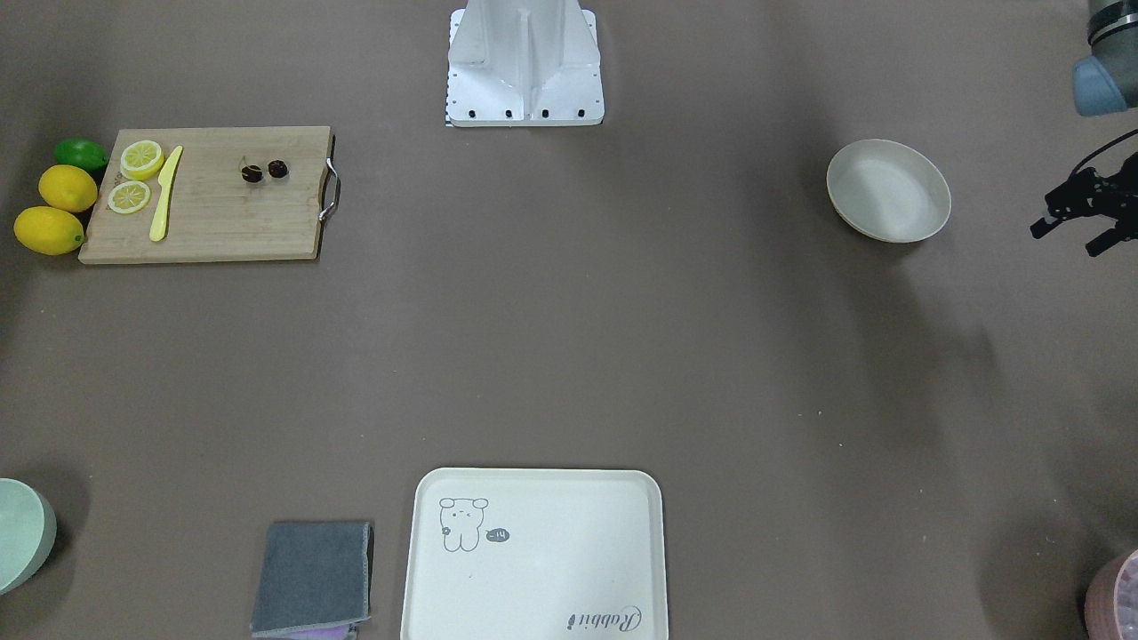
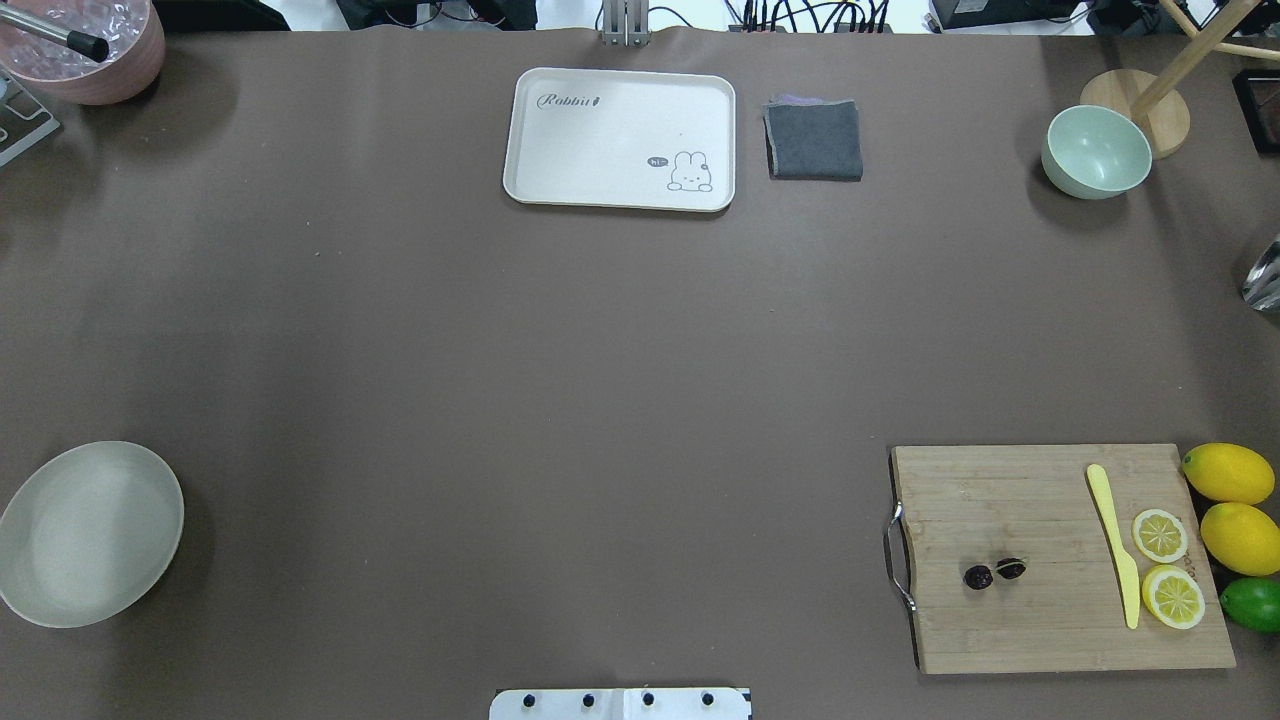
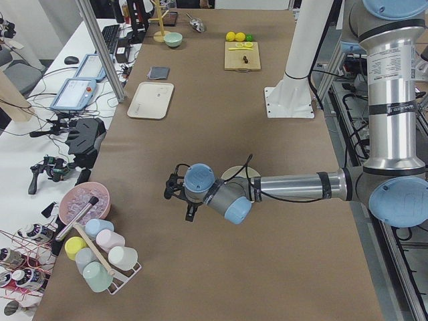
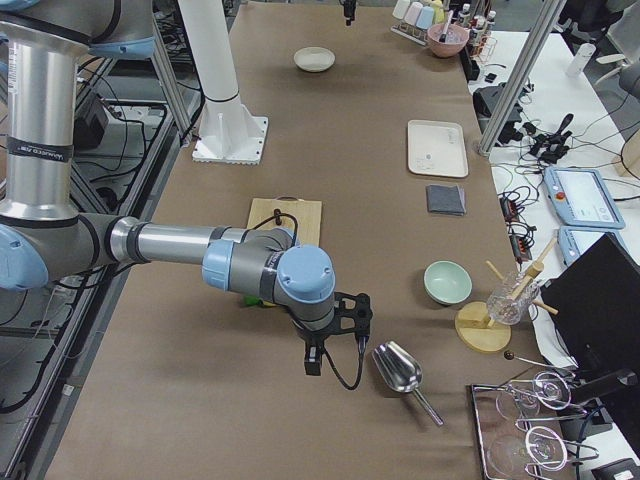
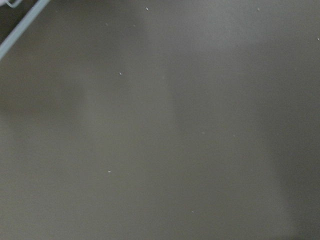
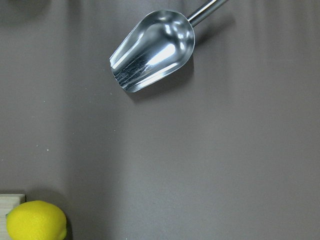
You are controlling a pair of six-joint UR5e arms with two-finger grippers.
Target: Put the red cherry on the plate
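The red cherry [image 2: 994,573], a pair of tiny dark glossy fruits, lies on the wooden cutting board [image 2: 1010,630] at the table's right, near the board's metal handle; the front-facing view has the cherry [image 1: 265,171] too. The plate [image 2: 90,533], round and cream-white, sits with nothing in it at the far left, seen as the plate [image 1: 887,189] from the front. My left gripper [image 1: 1065,240] hovers open beside the plate, outward of it, holding nothing. My right gripper [image 4: 325,350] shows only in the exterior right view, beyond the board's lemon end; it is open and holds nothing.
On the board lie a yellow knife [image 2: 1114,541] and two lemon slices [image 2: 1160,535]; two lemons [image 2: 1228,472] and a lime [image 2: 1252,604] sit beside it. A rabbit tray [image 2: 620,138], grey cloth [image 2: 814,140] and mint bowl [image 2: 1096,152] line the far edge. A metal scoop [image 6: 152,50] lies under my right wrist.
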